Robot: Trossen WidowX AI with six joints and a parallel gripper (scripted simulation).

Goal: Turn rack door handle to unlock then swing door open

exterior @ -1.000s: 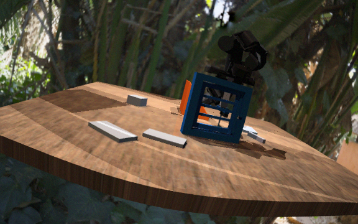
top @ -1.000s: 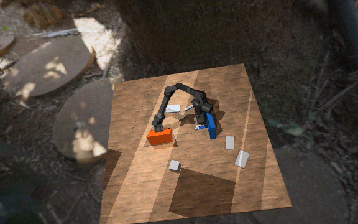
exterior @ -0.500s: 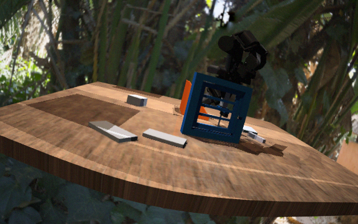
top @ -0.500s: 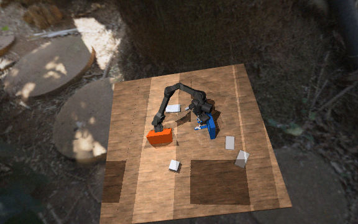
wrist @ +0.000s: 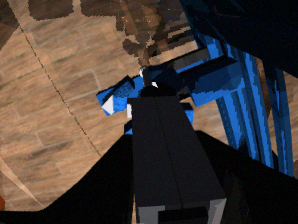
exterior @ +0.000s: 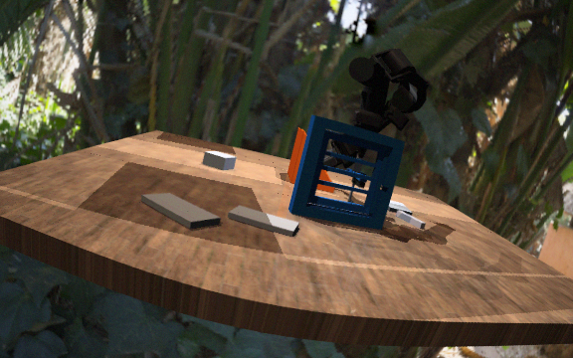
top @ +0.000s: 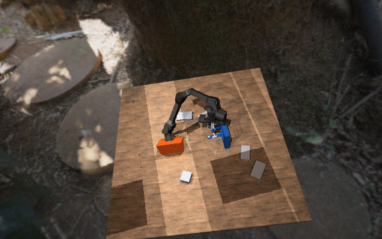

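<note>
The blue rack frame [top: 226,137] [exterior: 303,171] stands upright on the table. Its slatted door [exterior: 344,174] shows through the opening in the exterior view; its exact angle is hard to tell. A blue handle [top: 211,137] [wrist: 116,97] sticks out on the arm's side of the rack. My gripper [top: 213,130] [wrist: 161,141] points down and is shut on the handle, close beside the rack. In the wrist view, a blue arm [wrist: 215,84] reaches from the rack side toward the fingertips, and the fingers hide part of the handle. How far the handle is turned is unclear.
The orange block [top: 171,146] [exterior: 294,156] stands at the arm's base. Flat grey blocks [top: 245,152] [top: 258,169] lie beyond the rack. A small white block [top: 186,176] [exterior: 218,160] sits apart, and a white slab [top: 185,115] lies beneath the arm.
</note>
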